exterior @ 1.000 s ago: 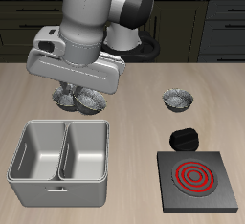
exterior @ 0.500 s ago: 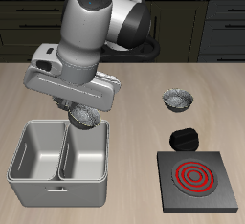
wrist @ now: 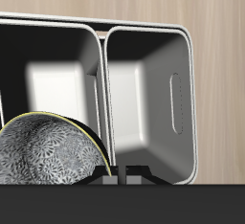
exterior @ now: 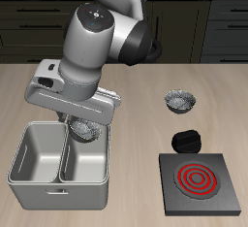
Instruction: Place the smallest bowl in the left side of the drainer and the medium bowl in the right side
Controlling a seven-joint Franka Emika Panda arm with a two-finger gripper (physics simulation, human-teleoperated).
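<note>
Over the drainer (exterior: 29,163), a light grey tub split by a wall into two deep compartments, we carry a grey speckled bowl (exterior: 87,127) pinched in our hand (exterior: 85,124). Which of the three bowls it is we cannot tell with certainty; we take it for one of the two that the task names. In the exterior view it hangs above the drainer's back rim, over the compartment nearer the stove (exterior: 201,181). In the wrist view the bowl (wrist: 53,156) fills the foreground under the hand, its smooth rim tilted, with both compartments of the drainer (wrist: 102,84) open beneath and beyond it and the dividing wall running straight away from us. The next move turns on that wall: the bowl sits close to it, so a short shift decides which side receives it. Farther along the surface (exterior: 145,124), another speckled bowl (exterior: 180,101) waits well apart, behind a small black object (exterior: 184,139) and the stove's red coil.
</note>
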